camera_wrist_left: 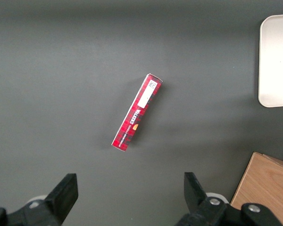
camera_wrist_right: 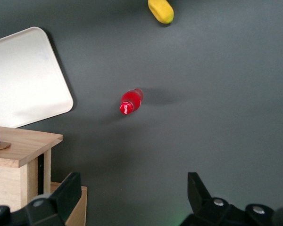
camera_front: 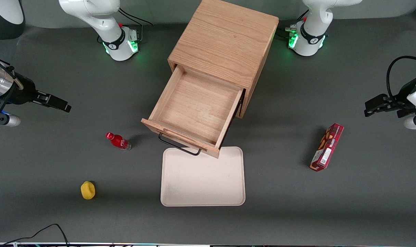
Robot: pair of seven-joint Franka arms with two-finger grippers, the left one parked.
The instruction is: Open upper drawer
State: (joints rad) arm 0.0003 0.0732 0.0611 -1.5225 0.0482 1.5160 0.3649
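Your gripper [camera_front: 65,107] hangs above the bare table toward the working arm's end, well apart from the cabinet [camera_front: 225,44], and it holds nothing. In the right wrist view its two black fingers [camera_wrist_right: 68,194] stand wide apart, with only the grey table [camera_wrist_right: 217,117] between them.

You can see that the upper drawer [camera_front: 197,109] is pulled far out of the cabinet, toward the front camera. Its plain wood inside is shallow and holds nothing. The black bar handle [camera_front: 178,146] on its front panel hangs just over the edge of the cream tray [camera_front: 203,185], which lies flat on the table in front of the drawer.

You find a small red bottle [camera_front: 118,141] near the drawer front, on the side of the working arm. A yellow object [camera_front: 88,190] lies nearer to the front camera than the bottle. A red box [camera_front: 326,147] lies toward the parked arm's end of the table.
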